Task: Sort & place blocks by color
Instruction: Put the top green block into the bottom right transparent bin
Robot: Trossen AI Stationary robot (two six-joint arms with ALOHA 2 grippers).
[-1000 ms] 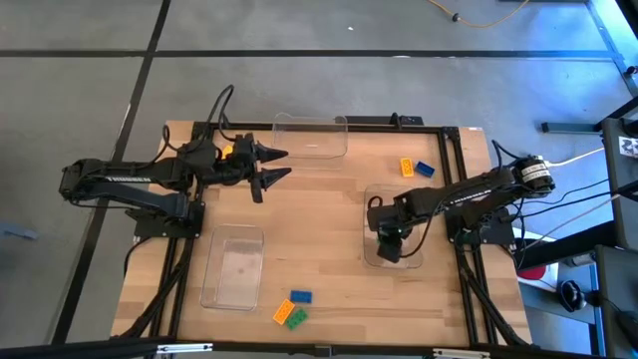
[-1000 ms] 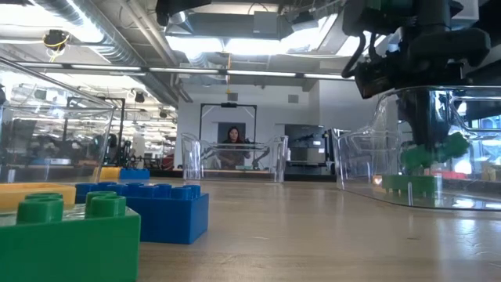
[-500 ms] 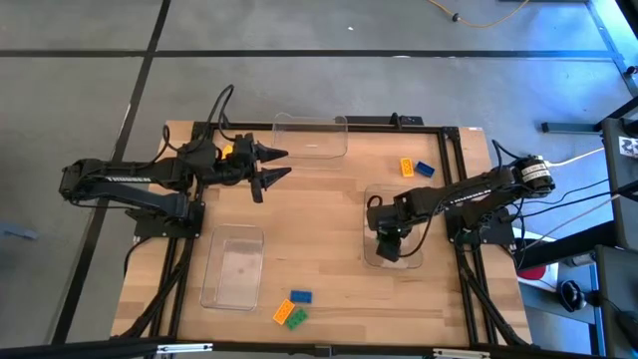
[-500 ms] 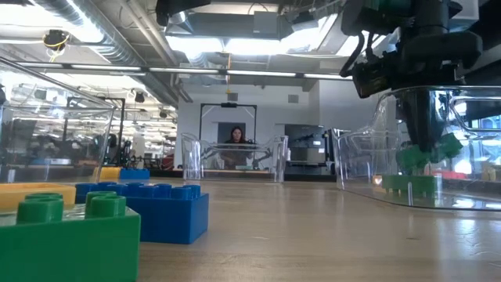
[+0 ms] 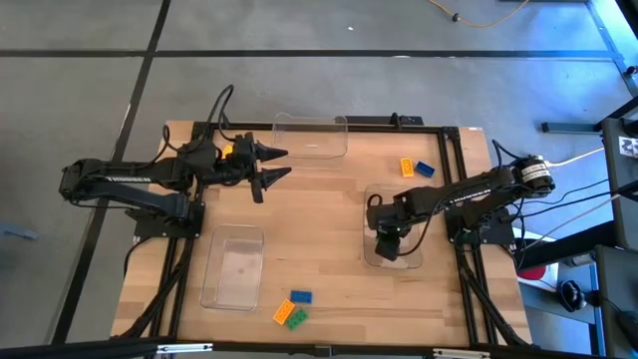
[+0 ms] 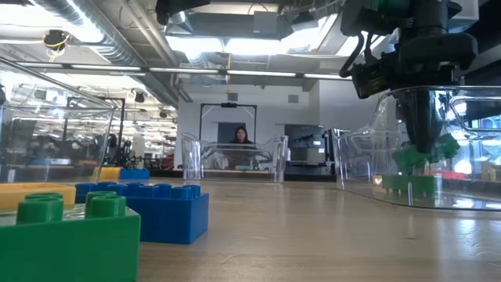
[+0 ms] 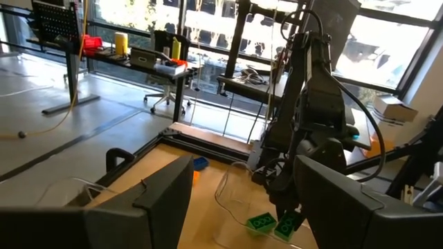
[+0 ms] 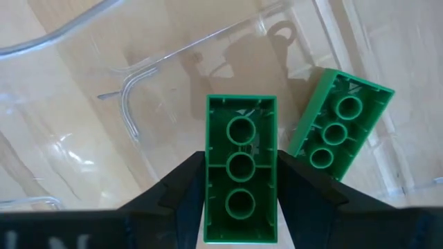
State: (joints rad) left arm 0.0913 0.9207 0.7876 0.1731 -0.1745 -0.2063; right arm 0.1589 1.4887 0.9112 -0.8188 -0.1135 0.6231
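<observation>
My right gripper (image 5: 387,246) reaches down into the clear tray (image 5: 371,204) at the table's right and is shut on a green block (image 8: 241,138). The block's hollow underside faces the wrist camera. A second green block (image 8: 339,124) lies on the tray floor beside it. My left gripper (image 5: 282,164) hovers open and level over the far left of the table, holding nothing. An orange block (image 5: 407,167) and a blue block (image 5: 425,170) lie at the far right. A blue block (image 5: 300,296), an orange block (image 5: 282,311) and a green block (image 5: 296,318) lie near the front edge. My right gripper pinches the green block by its two long sides (image 8: 211,173) between its two fingers (image 8: 183,183). The fingers come from above, pointing steeply down. In the low view the block (image 6: 429,153) hangs tilted below the fingers, just above the green block lying in the tray (image 6: 411,186).
A clear tray (image 5: 309,137) stands at the far edge and another (image 5: 232,266) at the near left. Bare wood lies between the trays in the table's middle. A person shows far off in the room behind the table in the low view.
</observation>
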